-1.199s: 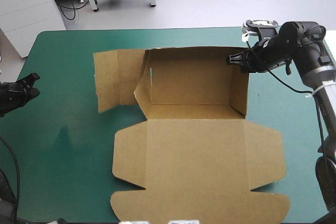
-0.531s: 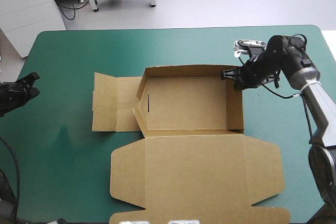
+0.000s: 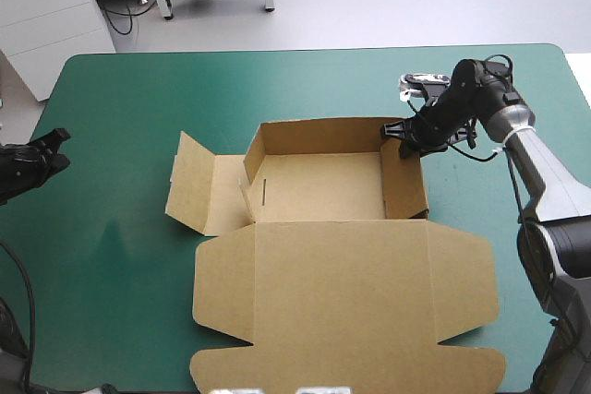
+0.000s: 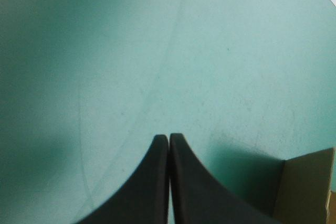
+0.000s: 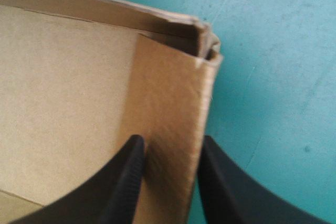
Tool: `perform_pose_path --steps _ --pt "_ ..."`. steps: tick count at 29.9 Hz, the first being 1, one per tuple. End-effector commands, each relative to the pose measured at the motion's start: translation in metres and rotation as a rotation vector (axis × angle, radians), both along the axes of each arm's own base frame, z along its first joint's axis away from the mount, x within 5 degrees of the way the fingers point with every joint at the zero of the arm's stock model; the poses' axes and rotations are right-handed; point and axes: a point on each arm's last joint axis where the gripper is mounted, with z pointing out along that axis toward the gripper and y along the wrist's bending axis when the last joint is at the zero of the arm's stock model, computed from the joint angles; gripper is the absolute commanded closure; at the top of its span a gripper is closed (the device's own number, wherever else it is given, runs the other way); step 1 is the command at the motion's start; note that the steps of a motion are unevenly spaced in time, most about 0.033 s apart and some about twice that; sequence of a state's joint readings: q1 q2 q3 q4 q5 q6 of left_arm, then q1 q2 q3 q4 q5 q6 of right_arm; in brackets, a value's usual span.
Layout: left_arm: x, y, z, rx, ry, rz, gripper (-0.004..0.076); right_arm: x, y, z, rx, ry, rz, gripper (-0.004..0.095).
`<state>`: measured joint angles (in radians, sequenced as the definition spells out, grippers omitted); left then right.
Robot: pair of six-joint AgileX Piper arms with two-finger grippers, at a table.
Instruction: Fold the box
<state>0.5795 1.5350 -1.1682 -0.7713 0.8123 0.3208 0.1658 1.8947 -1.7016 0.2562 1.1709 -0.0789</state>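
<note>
The brown box (image 3: 323, 186) lies mid-table as an open tray with its walls raised. Its wide lid (image 3: 342, 292) lies flat toward the near edge. One side flap (image 3: 194, 193) splays outward on the left, partly lifted. My right gripper (image 3: 403, 138) is at the tray's far right corner. In the right wrist view my right gripper (image 5: 172, 141) straddles the right wall (image 5: 173, 93), one finger inside and one outside, not shut on it. My left gripper (image 3: 42, 161) rests at the table's left edge, apart from the box. Its fingers meet in a point (image 4: 168, 139) over the teal-green cover, with a box corner (image 4: 308, 187) off to one side.
The table's rounded far right corner (image 3: 552, 51) lies a short way beyond my right arm. A white cabinet (image 3: 46, 16) stands off the far left corner. A stretch of teal-green cover (image 3: 120, 200) separates my left gripper from the box's left flap.
My right gripper has moved toward the near edge and leftward, bringing the tray with it. The left flap, flat earlier, now tilts up. The left arm has not moved.
</note>
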Motion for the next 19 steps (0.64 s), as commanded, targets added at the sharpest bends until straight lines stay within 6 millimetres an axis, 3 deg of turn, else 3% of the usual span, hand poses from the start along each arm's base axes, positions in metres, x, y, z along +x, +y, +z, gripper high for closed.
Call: perform_pose_path --steps 1,3,5,13,19 --pt "-0.002 -0.003 0.024 0.021 -0.094 0.015 0.0739 -0.006 -0.001 0.042 0.019 -0.106 0.016 0.0291" --pt "-0.002 -0.003 0.024 0.021 -0.094 0.015 0.0739 -0.007 -0.001 0.053 0.026 -0.115 0.011 0.014" --pt "-0.002 -0.003 0.024 0.021 -0.094 0.015 0.0739 -0.007 -0.001 0.064 0.03 -0.136 0.014 0.0069" --pt "-0.002 -0.003 0.024 0.019 -0.092 0.012 0.0739 -0.023 -0.007 0.093 0.033 -0.2 -0.047 0.0065" --pt "-0.003 -0.004 0.023 0.014 -0.087 0.005 0.0739 -0.06 -0.01 0.09 0.05 -0.134 -0.092 0.0066"
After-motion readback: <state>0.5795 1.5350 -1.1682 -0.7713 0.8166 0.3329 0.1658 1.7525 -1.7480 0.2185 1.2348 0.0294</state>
